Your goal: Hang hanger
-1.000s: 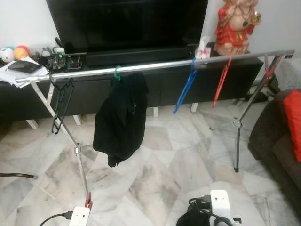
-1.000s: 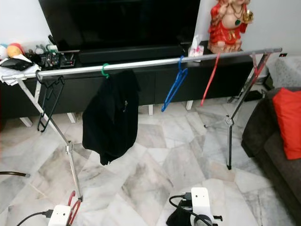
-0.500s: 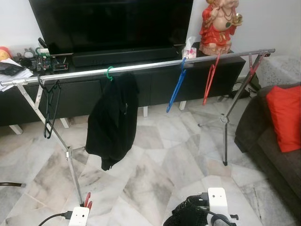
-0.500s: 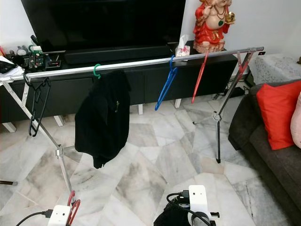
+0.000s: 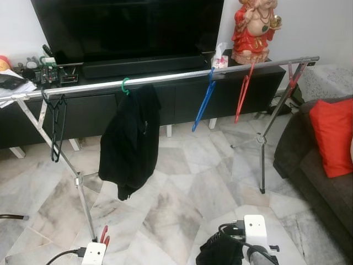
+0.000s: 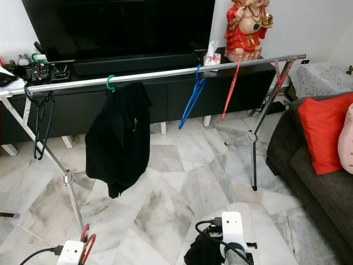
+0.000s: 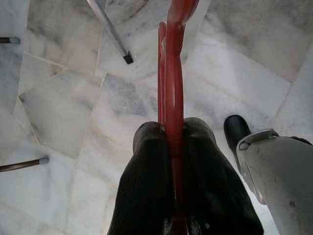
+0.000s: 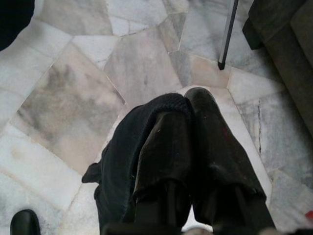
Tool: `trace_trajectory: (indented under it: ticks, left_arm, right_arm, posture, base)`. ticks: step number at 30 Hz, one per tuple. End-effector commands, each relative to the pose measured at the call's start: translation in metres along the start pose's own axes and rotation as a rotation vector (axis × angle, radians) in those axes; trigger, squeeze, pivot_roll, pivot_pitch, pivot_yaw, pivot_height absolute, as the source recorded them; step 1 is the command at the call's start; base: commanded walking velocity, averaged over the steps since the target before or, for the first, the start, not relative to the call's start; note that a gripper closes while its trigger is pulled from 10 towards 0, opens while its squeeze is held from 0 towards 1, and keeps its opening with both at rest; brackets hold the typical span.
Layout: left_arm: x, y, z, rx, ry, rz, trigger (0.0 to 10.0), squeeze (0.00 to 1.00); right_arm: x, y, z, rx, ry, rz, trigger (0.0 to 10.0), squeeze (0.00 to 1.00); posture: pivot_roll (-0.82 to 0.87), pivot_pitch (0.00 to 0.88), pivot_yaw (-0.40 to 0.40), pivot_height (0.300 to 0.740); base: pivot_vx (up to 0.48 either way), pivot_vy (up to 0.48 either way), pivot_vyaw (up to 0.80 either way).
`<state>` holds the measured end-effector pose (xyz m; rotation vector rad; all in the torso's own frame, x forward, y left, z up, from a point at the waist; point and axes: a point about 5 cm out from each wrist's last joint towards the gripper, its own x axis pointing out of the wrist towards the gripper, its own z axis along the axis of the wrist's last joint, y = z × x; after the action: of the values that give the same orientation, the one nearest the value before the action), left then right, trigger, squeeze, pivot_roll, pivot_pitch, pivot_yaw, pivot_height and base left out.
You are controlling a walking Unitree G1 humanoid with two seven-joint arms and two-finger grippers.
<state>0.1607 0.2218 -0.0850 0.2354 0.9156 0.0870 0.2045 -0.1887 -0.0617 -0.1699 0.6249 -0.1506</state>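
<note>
A long silver clothes rail (image 5: 165, 80) on crossed legs runs across the room in front of a dark TV cabinet (image 5: 182, 99), and everything else is placed from it. Behind the rail, on the cabinet, stand a large black television (image 5: 127, 27) and a red statue (image 5: 253, 30). To the rail's right sits a dark sofa (image 5: 325, 182) with a red cushion (image 5: 332, 135). A black garment (image 5: 129, 146) hangs from the rail on a green hook, left of its middle. A black hanger (image 5: 55, 127) hangs near the rail's left end; a blue hanger (image 5: 203, 105) and a red hanger on the rail (image 5: 241, 96) hang right of the middle.

Below the rail, low over the marble floor (image 5: 176, 193), the left end effector (image 7: 171, 161) is clenched on a red hanger (image 7: 172, 73), its stem pinched between both black fingers. The right end effector (image 8: 188, 147) grips a piece of black cloth (image 8: 122, 161) between its fingers.
</note>
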Motion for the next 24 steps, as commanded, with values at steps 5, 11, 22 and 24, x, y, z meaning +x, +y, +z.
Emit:
trace_trajectory:
  ticks: [5, 11, 22, 24]
  left_arm:
    - [0.0, 0.0, -0.001, -0.001, 0.0, -0.001, 10.0, 0.0]
    - [0.0, 0.0, -0.002, 0.002, 0.002, -0.004, 10.0, 0.0]
    - [-0.001, 0.0, -0.002, -0.001, 0.004, -0.005, 10.0, 0.0]
    - [-0.001, 0.0, -0.002, -0.001, 0.004, -0.004, 10.0, 0.0]
  right_arm:
    - [0.006, -0.004, 0.023, 0.052, -0.115, -0.016, 10.0, 0.0]
    - [0.011, -0.009, 0.046, 0.092, -0.218, -0.034, 10.0, 0.0]
    - [0.014, -0.013, 0.083, 0.098, -0.401, -0.007, 10.0, 0.0]
    - [0.011, -0.011, 0.086, 0.051, -0.441, 0.022, 10.0, 0.0]
  posture:
    - [-0.04, 0.0, 0.013, 0.74]
    - [-0.05, 0.0, 0.015, 0.74]
    - [-0.05, 0.0, 0.015, 0.74]
    - [-0.05, 0.0, 0.014, 0.74]
  base:
    - [-0.097, 0.0, 0.0]
    - [-0.249, 0.0, 0.0]
    - [-0.259, 0.0, 0.0]
    - [-0.279, 0.0, 0.0]
